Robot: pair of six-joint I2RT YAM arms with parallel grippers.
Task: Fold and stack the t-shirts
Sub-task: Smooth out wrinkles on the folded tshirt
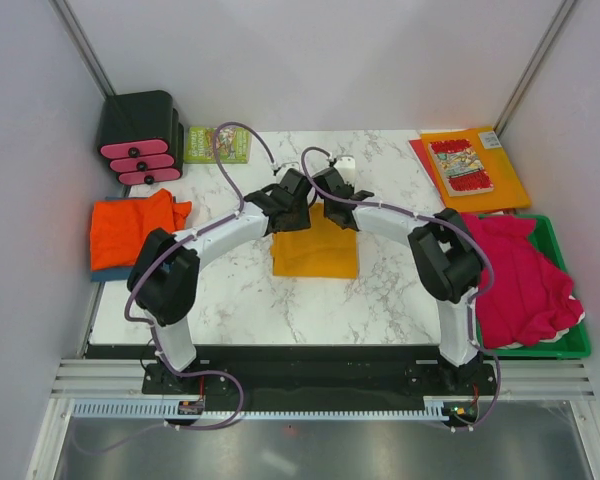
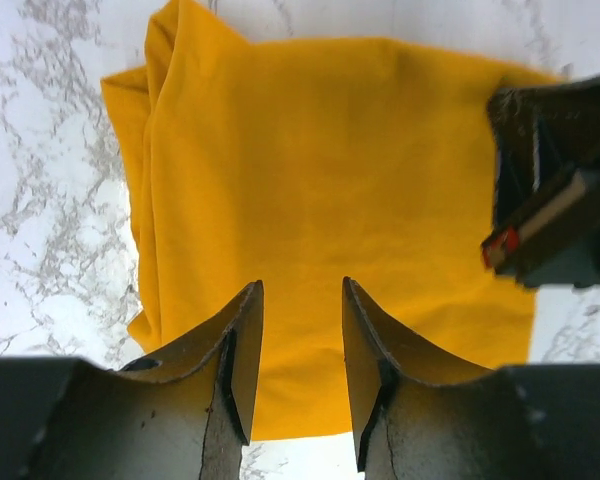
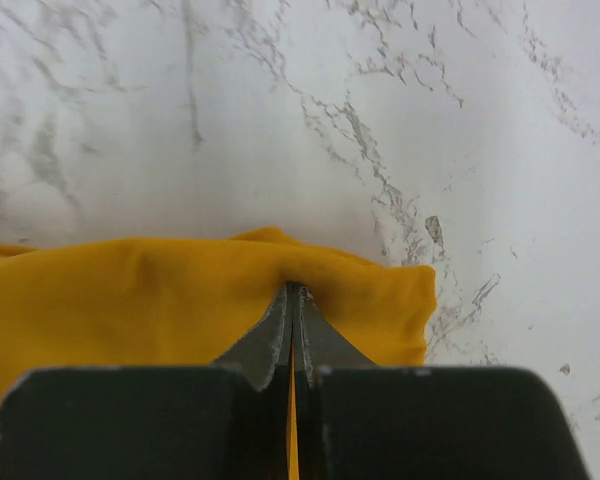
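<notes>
White marble-patterned tabletop (image 1: 240, 300). At its far-left corner stood a black drawer unit (image 1: 135, 120) with three pink handles (image 1: 140, 164); a green booklet (image 1: 218, 143) lay just beside it. At the far right, a comic book (image 1: 461, 166) rested on an orange folder (image 1: 505, 182). A green bin (image 1: 540, 350) sat at the right edge.

Left arm (image 1: 218, 232) and right arm (image 1: 395, 221): white curved links, bulky black joints, lilac cables (image 1: 232, 124) looped above the black base plate (image 1: 320, 374), dark scuffed wedge-shaped fingers (image 2: 235, 350).
</notes>
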